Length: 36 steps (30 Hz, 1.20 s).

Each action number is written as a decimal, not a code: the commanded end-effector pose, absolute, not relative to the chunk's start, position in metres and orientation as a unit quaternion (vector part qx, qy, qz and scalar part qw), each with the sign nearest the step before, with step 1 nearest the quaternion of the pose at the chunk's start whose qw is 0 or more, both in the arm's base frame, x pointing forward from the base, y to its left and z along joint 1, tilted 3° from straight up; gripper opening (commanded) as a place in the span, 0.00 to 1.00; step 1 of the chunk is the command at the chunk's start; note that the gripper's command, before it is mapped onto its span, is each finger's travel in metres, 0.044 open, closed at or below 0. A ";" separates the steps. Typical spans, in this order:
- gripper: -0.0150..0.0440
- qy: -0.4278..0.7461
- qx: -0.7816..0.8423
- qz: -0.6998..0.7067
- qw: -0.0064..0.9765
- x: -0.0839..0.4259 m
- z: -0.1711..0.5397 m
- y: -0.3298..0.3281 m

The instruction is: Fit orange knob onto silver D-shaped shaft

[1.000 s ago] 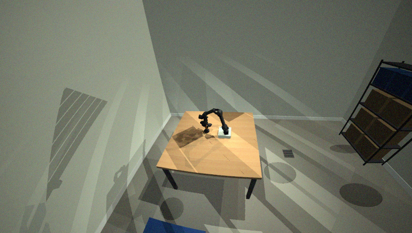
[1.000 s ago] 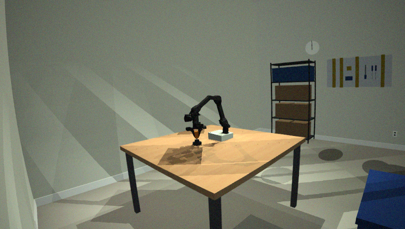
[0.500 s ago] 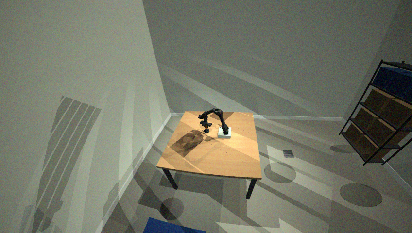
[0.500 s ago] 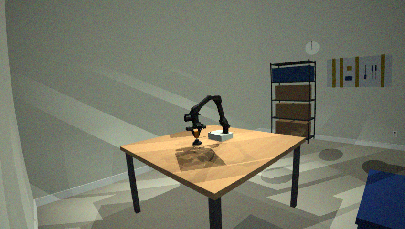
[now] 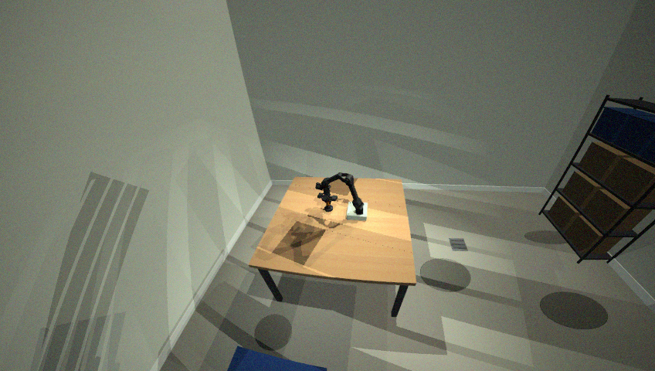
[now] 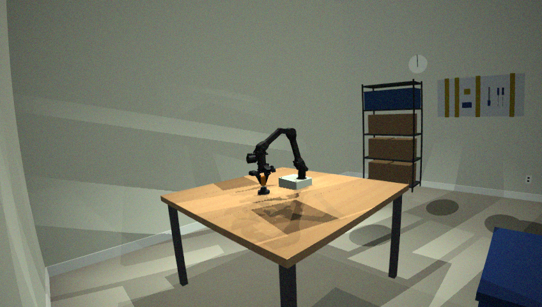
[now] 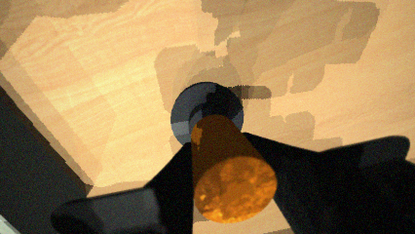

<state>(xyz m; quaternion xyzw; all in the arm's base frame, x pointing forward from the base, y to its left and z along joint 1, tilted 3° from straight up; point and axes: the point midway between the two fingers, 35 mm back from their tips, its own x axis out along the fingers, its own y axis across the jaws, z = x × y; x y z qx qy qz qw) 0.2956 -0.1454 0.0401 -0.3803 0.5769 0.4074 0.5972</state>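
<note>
While its two black fingers pinch it from either side, the orange knob (image 5: 327, 202) (image 6: 263, 180) (image 7: 229, 175) stands upright above the round pedestal (image 5: 327, 209) (image 6: 263, 191) (image 7: 181, 107), which is dark and rests on the wooden desk (image 5: 368, 257) (image 6: 235, 213) (image 7: 132, 88). The pincer (image 5: 327, 202) (image 6: 263, 180) (image 7: 233, 171) is closed on the knob and points downward. In the wrist view the knob's round end faces the camera and its far end overlaps the pedestal; the shaft and the hole underneath cannot be made out, so I cannot tell whether their flat sides line up or whether the two touch. Above the pincer, the black arm (image 5: 345, 176) (image 6: 286, 131) rises, bends over in an arch and comes down to a pale, box-shaped base (image 5: 351, 217) (image 6: 286, 183), which sits on the desk near the pedestal, apart from it. Patches of light and shadow cross the wood, and dark legs hold the desk up from the floor (image 5: 487, 294) (image 6: 213, 274). Farther off stands a black-framed shelf (image 5: 571, 163) (image 6: 362, 133) with a blue box (image 5: 625, 131) (image 6: 392, 99) at its top and brown boxes (image 5: 592, 192) (image 6: 392, 124) below. In the exterior view, a round clock (image 6: 418, 63) hangs on the wall (image 6: 190, 57) above the shelf, beside a tool board (image 6: 494, 94) with yellow strips.
</note>
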 end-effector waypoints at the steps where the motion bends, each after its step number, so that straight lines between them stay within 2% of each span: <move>1: 0.25 0.576 -0.385 0.408 0.595 0.296 0.040 -0.146; 36: 0.25 0.530 -0.445 0.466 0.551 0.296 0.040 -0.146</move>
